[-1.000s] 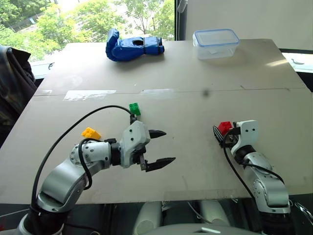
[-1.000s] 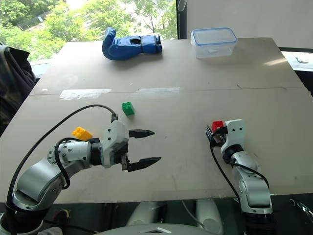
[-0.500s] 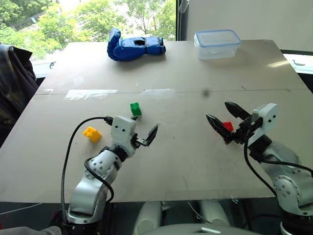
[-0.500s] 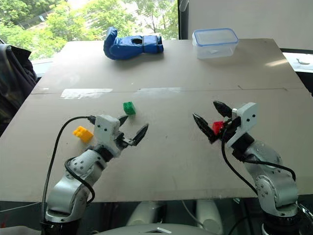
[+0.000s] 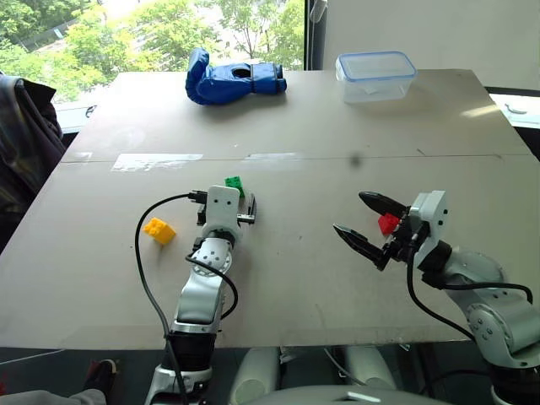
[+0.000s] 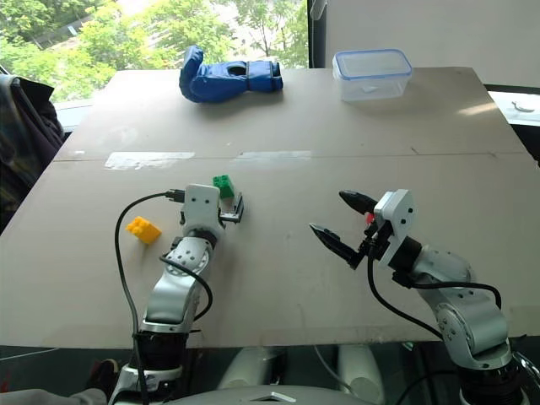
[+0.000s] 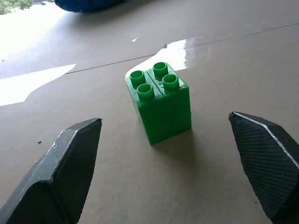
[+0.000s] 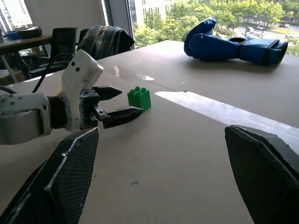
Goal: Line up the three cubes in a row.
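Small green studded plastic brick point(image 7: 160, 103) upright on the table, just ahead between spread left claw point(image 5: 245, 210) fingers, untouched. Could topple or skid if nudged off-centre. Right claw point(image 5: 364, 222) spread, empty.
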